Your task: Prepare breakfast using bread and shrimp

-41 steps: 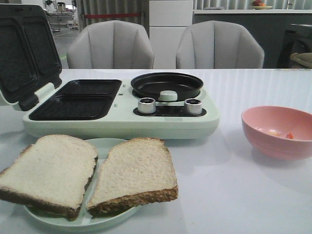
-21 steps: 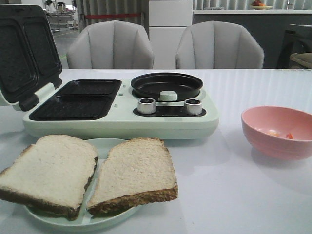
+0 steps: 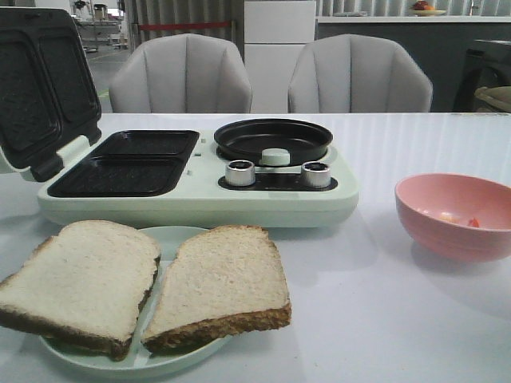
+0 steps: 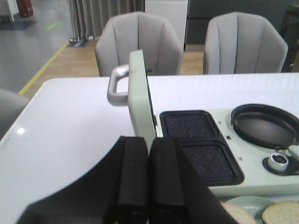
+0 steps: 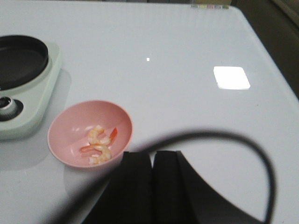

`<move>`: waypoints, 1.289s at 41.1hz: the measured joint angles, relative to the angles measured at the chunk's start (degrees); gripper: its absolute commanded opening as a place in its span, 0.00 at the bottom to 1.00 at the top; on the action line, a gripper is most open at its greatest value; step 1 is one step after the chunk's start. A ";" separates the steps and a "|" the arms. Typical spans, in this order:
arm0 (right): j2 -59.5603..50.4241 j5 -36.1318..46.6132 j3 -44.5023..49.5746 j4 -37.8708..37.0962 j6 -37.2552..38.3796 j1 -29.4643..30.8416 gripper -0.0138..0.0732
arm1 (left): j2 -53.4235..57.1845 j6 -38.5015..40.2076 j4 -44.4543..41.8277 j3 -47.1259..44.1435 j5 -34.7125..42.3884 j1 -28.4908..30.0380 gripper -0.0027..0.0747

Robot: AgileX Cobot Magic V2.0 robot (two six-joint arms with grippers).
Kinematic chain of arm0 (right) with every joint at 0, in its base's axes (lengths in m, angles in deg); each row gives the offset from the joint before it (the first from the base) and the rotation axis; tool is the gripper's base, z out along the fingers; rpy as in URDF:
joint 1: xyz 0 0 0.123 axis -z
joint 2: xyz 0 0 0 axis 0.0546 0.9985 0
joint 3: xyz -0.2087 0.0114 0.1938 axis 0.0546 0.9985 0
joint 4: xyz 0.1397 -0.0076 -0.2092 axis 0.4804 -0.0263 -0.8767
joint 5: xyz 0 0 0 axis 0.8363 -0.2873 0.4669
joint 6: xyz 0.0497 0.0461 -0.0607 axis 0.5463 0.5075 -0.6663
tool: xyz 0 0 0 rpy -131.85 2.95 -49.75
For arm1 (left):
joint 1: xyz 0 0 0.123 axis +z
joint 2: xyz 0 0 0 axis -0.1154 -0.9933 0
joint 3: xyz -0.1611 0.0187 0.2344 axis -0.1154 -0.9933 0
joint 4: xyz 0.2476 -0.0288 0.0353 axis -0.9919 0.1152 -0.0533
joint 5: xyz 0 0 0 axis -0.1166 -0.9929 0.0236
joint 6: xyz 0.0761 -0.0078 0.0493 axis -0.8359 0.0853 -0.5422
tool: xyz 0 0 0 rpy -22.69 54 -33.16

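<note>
Bread [image 3: 152,287] lies nearest the camera in the front view: two slices side by side on a pale green plate [image 3: 172,237], their inner edges touching or nearly so, both overhanging the rim. A corner of each slice and of the plate also shows in the left wrist view.

Just behind the plate stands a mint-green cooker [image 3: 200,203]. Its lid [image 3: 40,88] is tilted up at the left, showing two dark ribbed plates inside, and two matching black wells [image 3: 128,163] lie open below it. To the right of the wells sits a round black pan [image 3: 273,140], with two silver knobs [image 3: 239,172] in front of it and a small pale knob between them. From the left wrist view the lid stands on edge with a grey handle [image 4: 117,86] on its outer face. No brand, label or lettering can be read on the cooker or anywhere else; any marks by the knobs are too small to make out.

Shrimp [image 5: 99,144] lie in a pink bowl [image 3: 453,215] on the white table [image 3: 375,319], to the right of the cooker and apart from it. The right wrist view shows two or three curled orange-and-white pieces close together at the bottom of the bowl.

Neither arm appears in the front view. The left gripper [image 4: 148,179] has its black fingers pressed together with nothing between them, above the table near the lid. The right gripper [image 5: 152,186] is likewise closed and empty, well above the table, with a dark cable [image 5: 252,149] looping over it.

Two grey chairs [image 3: 180,76] stand behind the table.
</note>
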 measured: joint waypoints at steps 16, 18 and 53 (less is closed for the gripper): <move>3.54 -1.04 3.42 0.00 0.00 0.00 0.28 | -2.51 0.00 0.10 -5.27 -0.78 0.00 0.17; 3.54 -1.04 3.42 0.00 0.00 0.00 0.37 | -2.51 0.00 0.10 -5.42 -1.36 0.00 0.17; 3.54 -0.50 3.42 0.00 0.00 0.00 0.70 | -5.02 -10.29 0.24 -5.51 -3.06 -5.39 0.80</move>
